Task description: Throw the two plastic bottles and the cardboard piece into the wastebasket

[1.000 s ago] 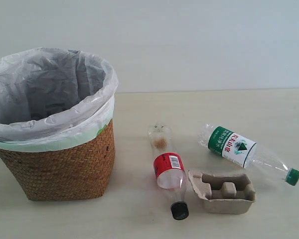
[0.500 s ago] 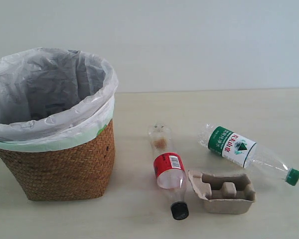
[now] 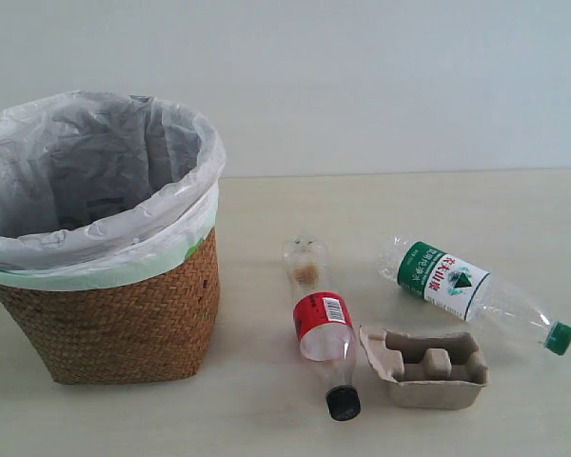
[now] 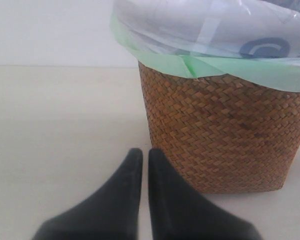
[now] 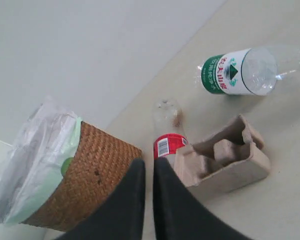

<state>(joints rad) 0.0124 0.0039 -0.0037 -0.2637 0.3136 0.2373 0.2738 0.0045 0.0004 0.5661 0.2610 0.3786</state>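
Observation:
The wicker wastebasket (image 3: 114,314) with its white bag stands at the left of the table. To its right lie the red-label bottle (image 3: 321,324), black cap toward the front, the cardboard piece (image 3: 428,367) and the green-label bottle (image 3: 466,286). Neither gripper shows in the exterior view. In the left wrist view my left gripper (image 4: 141,154) is shut and empty, held well above the table, short of the wastebasket (image 4: 225,135). In the right wrist view my right gripper (image 5: 148,162) is shut and empty, in front of the red-label bottle (image 5: 168,142), the cardboard piece (image 5: 225,162) and the green-label bottle (image 5: 237,72), with the wastebasket (image 5: 85,175) nearby.
A pale wooden table (image 3: 409,209) carries everything, with a plain white wall (image 3: 362,76) behind it. The wastebasket's bag rim (image 3: 105,257) folds over the wicker with a green edge.

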